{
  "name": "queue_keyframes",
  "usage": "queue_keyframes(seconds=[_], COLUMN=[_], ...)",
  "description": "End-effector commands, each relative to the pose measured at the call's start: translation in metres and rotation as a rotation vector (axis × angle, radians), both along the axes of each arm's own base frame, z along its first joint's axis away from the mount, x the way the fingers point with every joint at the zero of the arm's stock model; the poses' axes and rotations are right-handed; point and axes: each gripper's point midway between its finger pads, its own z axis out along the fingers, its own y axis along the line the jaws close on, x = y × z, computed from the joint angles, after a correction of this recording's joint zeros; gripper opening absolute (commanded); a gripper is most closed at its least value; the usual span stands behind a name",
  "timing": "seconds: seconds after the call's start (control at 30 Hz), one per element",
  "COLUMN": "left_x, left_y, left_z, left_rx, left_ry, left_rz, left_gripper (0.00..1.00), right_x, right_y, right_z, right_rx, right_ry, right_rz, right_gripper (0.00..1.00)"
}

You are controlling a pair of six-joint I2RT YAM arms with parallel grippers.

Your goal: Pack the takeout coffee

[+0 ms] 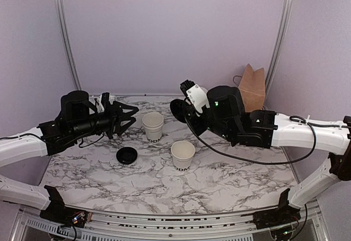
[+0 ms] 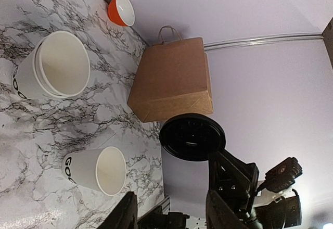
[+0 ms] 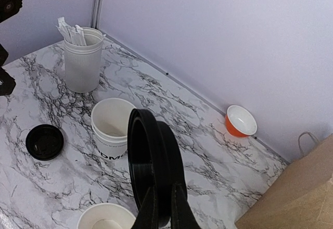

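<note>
Right hand [image 3: 162, 211] was closed tight on the rim of a black lid [image 3: 151, 156]. The lid was held on edge, upright, clear of the surface [image 1: 219, 186]. From the top view it hung over the back half of the surface, right of the cup stack [image 1: 153, 126] and behind the single cup [image 1: 182, 154].

Left hand [image 1: 131, 116] was roughly half open with nothing between its fingers [image 2: 218, 208]. It was off the surface at the left side, pointing toward the stack and a short gap away from it.

The single cup was white and stood upright and open-mouthed near the middle of the surface. It had dark lettering low on its side and looked empty. Neither hand touched it. It stood in front and to the right of the stack, near it but apart.

The stack of nested white cups was upright, with the same lettering.

A spare lid [image 1: 126, 155], also black, lay flat on the surface in front of the left hand and left of the single cup, well apart from it.

A holder [image 3: 82, 62], a white cylinder with packets sticking out, stood at the back left.

An orange bowl [image 3: 241, 121] with a white inside sat close to the back wall.

A brown paper bag [image 1: 252, 87] with a handle stood upright in the back right corner.
</note>
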Motion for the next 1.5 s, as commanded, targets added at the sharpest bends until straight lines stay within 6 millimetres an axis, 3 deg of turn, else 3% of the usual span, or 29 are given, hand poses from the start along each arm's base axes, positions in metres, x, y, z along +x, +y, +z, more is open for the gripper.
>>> queue_keyframes(seconds=[0.0,0.2,0.6,0.87,1.47], left_x=[0.003,0.006,0.006,0.008,0.012], left_y=[0.003,-0.004,-0.030,-0.050,-0.060], left_z=[0.007,0.009,0.030,0.028,0.008], left_rx=[-0.040,-0.096,-0.221,-0.257,-0.276], left_ry=[-0.018,0.005,0.039,0.070,0.134], left_rz=[0.021,0.015,-0.012,-0.045,-0.034], left_gripper=[0.46,0.46,0.47,0.50,0.49], right_x=[0.000,-0.009,-0.028,-0.034,-0.043], right_y=[0.001,0.010,0.048,0.067,0.088], right_z=[0.011,0.006,-0.008,-0.010,-0.012], right_rx=[-0.010,-0.078,-0.247,-0.281,-0.308], right_ry=[-0.067,-0.123,-0.272,-0.312,-0.345], right_rz=[-0.016,-0.021,-0.010,0.008,0.034], right_gripper=[0.05,0.05,0.04,0.04,0.04])
